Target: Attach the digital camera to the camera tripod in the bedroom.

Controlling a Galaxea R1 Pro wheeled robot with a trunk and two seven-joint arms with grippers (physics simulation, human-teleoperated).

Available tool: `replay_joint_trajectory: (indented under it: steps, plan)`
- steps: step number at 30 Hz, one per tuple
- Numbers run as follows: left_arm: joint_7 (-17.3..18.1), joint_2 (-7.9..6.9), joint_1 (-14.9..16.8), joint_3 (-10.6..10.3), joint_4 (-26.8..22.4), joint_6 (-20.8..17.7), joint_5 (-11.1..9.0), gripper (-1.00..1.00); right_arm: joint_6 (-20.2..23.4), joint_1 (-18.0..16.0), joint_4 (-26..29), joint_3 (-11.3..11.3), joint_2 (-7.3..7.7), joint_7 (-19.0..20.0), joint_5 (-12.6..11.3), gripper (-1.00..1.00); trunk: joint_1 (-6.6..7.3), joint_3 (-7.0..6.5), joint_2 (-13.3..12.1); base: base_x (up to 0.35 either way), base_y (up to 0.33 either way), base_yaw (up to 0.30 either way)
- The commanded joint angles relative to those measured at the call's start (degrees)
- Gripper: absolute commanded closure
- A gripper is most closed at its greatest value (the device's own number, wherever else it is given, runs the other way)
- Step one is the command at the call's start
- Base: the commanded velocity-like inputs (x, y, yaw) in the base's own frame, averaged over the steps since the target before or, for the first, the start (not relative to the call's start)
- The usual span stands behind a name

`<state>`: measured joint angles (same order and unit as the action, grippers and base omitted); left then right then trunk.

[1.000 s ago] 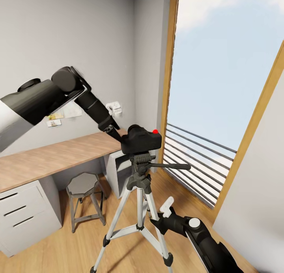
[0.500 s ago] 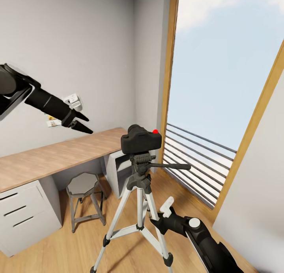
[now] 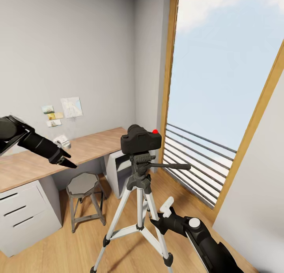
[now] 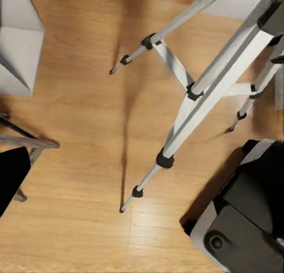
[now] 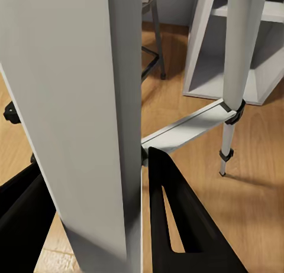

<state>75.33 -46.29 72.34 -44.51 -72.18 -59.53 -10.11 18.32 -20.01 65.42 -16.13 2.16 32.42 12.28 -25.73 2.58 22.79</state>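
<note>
Left end effector (image 3: 67, 162) empty, fingers apart.

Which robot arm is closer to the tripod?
The right. Its tool sits around a leg of the tripod low down, while the left tool hangs over the desk, well off from the tripod.

Wooden plank floor (image 3: 79, 249) underfoot, pale and bare in the foreground. Standing on it, the camera tripod (image 3: 136, 210), three silver legs splayed, feet planted on the planks. Just beside, nearer the wall, a small grey stool (image 3: 85, 202) on its own legs. Further back, a wooden desk (image 3: 43, 162) resting on white drawer units (image 3: 23, 220) set on the same floor.
</note>
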Motion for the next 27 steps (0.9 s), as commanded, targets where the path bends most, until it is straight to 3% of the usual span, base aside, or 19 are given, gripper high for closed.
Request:
replay_joint_trajectory:
  steps: [1,3,6,12,13,15,16,19,20,23,27]
  plan:
    - [0.1,-0.58,-1.7,0.1,0.4,-0.5,-0.3,-1.0,0.3,0.0,0.1,0.0,0.04,0.3,1.0,1.0,-0.05,0.14,0.1,0.0,0.0,0.0]
    - [0.0,-1.28,-5.2,1.6,1.1,-0.5,-0.3,-1.0,0.2,0.0,0.1,0.0,0.04,0.3,1.0,1.0,-0.05,0.14,0.1,0.0,0.0,0.0]
    - [-0.2,-1.64,-10.3,5.8,1.3,0.2,-0.3,-1.0,0.2,0.0,0.1,0.0,0.04,0.3,1.1,1.0,-0.05,0.14,0.1,0.0,0.0,0.0]
    - [-0.4,-0.59,-20.8,16.3,1.3,5.5,-0.7,-1.0,0.2,0.0,0.1,0.0,0.04,0.3,1.1,1.0,-0.05,0.14,0.1,0.0,0.0,0.0]
    - [-0.4,-0.59,-20.8,16.3,1.3,5.5,-0.7,-1.0,0.2,0.0,0.1,0.0,0.04,0.3,1.1,1.0,-0.05,0.14,0.1,0.0,0.0,0.0]
    - [-0.6,0.0,-24.5,19.9,1.5,6.6,-0.6,-1.0,0.2,0.0,0.1,0.0,0.04,0.3,1.0,1.0,-0.05,0.14,0.1,0.0,0.0,0.0]
    - [-1.7,0.65,-28.2,23.5,1.6,7.3,-0.6,-1.0,0.2,0.0,0.1,0.0,0.04,0.3,1.0,1.0,-0.05,0.14,0.1,0.0,0.0,0.0]
    - [-4.7,1.81,-33.7,28.5,2.1,8.0,-0.8,-1.0,0.2,0.0,0.1,0.0,0.04,0.3,1.0,1.0,-0.05,0.14,0.1,0.0,0.0,0.0]
    - [-5.9,2.32,-35.4,30.1,2.2,8.1,-0.8,-1.0,0.2,0.0,0.1,0.1,0.04,0.3,1.0,-1.0,-0.05,0.14,0.1,0.0,0.0,0.0]
    - [-11.0,4.8,-40.5,36.0,2.5,8.4,-0.8,-1.0,0.2,0.0,0.1,0.1,0.04,0.3,1.0,-1.0,-0.05,0.14,0.1,0.0,0.0,0.0]
    - [-15.0,6.8,-42.9,39.6,2.7,8.9,-0.8,-1.0,0.3,0.0,0.1,0.2,0.04,0.3,1.0,-1.0,-0.05,0.14,0.1,0.0,0.0,0.0]
